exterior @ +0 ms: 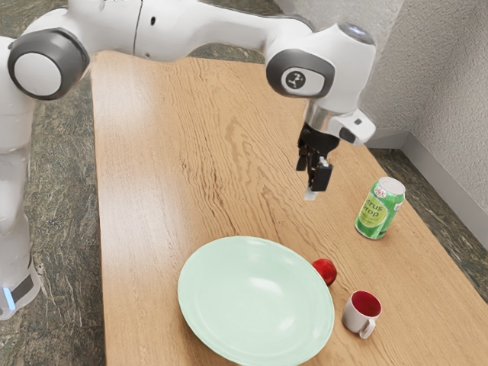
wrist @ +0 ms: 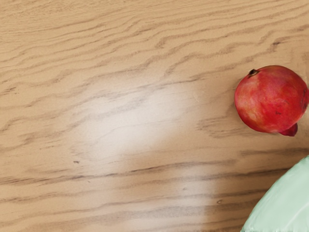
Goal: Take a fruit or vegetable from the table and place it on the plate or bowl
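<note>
I have the arm reaching in from the exterior view's left, and the gripper hangs in the air above the bare middle of the wooden table, pointing down. From this side angle I cannot tell how far the gripper is open, and I see nothing carried in it. The fruit I am after, a red pomegranate, lies on the table nearer the camera than the gripper and slightly to the exterior view's right of it. It sits just beside the right rim of the large pale green plate. In the wrist view the pomegranate rests on the wood grain with its small crown end showing, close to the curved edge of the plate but with a strip of table between them. A white mug with a red inside stands near the pomegranate, closer to the near edge and a little to the right. A green soda can stands farther back, to the exterior view's right of the gripper, well apart from the plate.
</note>
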Available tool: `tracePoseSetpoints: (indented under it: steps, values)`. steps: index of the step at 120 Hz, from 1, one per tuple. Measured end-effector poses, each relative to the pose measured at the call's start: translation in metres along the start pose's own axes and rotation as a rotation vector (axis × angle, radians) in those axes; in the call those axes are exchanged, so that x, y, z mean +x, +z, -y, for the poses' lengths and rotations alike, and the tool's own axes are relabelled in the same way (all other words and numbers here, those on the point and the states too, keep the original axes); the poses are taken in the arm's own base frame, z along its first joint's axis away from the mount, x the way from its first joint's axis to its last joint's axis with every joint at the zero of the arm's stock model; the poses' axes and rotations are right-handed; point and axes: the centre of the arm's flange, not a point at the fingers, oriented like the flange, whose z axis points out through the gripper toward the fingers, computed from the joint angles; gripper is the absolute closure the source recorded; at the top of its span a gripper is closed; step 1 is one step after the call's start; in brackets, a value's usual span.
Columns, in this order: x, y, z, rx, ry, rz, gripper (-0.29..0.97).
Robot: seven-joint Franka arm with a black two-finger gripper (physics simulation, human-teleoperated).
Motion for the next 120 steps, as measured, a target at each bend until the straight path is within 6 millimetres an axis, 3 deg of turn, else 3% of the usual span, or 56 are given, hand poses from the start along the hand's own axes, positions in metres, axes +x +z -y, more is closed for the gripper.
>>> tracePoseSetpoints:
  steps: [13,33,77,100,120]
  values:
    - [-0.004,0.019,-0.03,-0.012,0.048,-0.026,0.0]
    - [0.017,0.029,-0.073,-0.052,0.11,-0.086,0.0]
    - [0.034,0.059,-0.071,-0.067,0.066,-0.078,0.0]
    - [0.043,0.093,-0.072,-0.071,0.03,-0.03,0.0]
    - [0.045,0.104,-0.074,-0.073,0.008,-0.018,0.0]
